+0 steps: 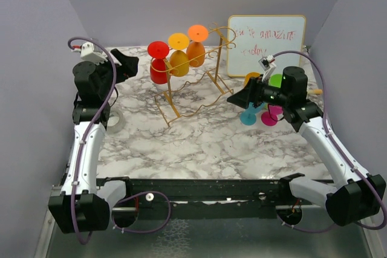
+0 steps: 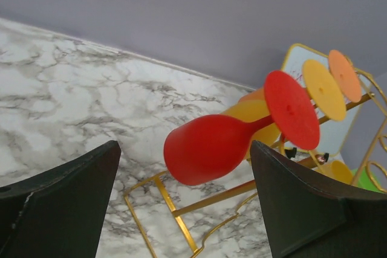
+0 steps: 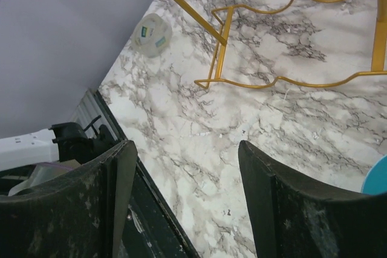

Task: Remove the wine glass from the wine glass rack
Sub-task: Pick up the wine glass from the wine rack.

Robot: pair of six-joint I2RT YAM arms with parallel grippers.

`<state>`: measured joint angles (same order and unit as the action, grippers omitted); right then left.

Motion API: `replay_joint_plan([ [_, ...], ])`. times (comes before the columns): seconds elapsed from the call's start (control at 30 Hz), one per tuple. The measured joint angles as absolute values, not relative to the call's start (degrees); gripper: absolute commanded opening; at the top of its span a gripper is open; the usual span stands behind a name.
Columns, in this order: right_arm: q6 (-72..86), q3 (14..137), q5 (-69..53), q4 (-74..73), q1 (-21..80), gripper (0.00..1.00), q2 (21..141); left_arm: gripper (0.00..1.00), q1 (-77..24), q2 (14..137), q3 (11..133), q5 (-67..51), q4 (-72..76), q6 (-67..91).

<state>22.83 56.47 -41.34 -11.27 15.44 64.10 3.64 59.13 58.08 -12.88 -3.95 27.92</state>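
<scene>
The gold wire wine glass rack (image 1: 192, 89) stands at the middle back of the marble table. Three glasses hang upside down on it: a red wine glass (image 1: 158, 64) at the left end, a yellow one (image 1: 179, 58), and an orange one (image 1: 196, 49). My left gripper (image 1: 130, 64) is open just left of the red glass. In the left wrist view the red glass (image 2: 211, 146) lies just beyond my open left gripper (image 2: 184, 146) and is not touched. My right gripper (image 1: 236, 96) is open and empty to the right of the rack; the right wrist view shows it (image 3: 186, 149) over bare marble.
A whiteboard (image 1: 266, 43) stands at the back right. Blue (image 1: 248, 116), magenta (image 1: 270, 116), green (image 1: 276, 80) and orange (image 1: 251, 78) glasses sit by the right arm. A tape roll (image 1: 115, 120) lies at the left. The rack's foot (image 3: 242, 83) is ahead of the right gripper.
</scene>
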Motion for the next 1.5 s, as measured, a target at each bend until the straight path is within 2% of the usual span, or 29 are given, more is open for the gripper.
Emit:
replay_joint_plan([
  [0.17, 22.02, 56.18, -40.03, -14.28, 15.44, 0.77, 64.10, 0.83, 3.68, 64.36, 63.11, -17.98, 0.10, 30.17],
  [0.3, 22.02, 56.18, -38.68, -15.55, 15.44, 0.77, 64.07, 0.67, 3.68, 65.93, 63.31, -21.17, 2.98, 32.88],
  [0.57, 24.03, 56.18, -37.69, -15.46, 15.44, 0.77, 64.07, 0.50, 3.68, 66.89, 62.87, -28.16, 11.92, 38.19],
  [1.07, 29.78, 56.18, -37.74, -12.56, 15.44, 0.78, 64.47, 0.49, 3.44, 73.93, 64.23, -35.44, 13.63, 42.19],
  [1.5, 30.15, 56.18, -37.74, -12.27, 15.44, 0.78, 64.69, 0.40, 2.07, 74.72, 64.23, -38.81, 15.44, 42.28],
])
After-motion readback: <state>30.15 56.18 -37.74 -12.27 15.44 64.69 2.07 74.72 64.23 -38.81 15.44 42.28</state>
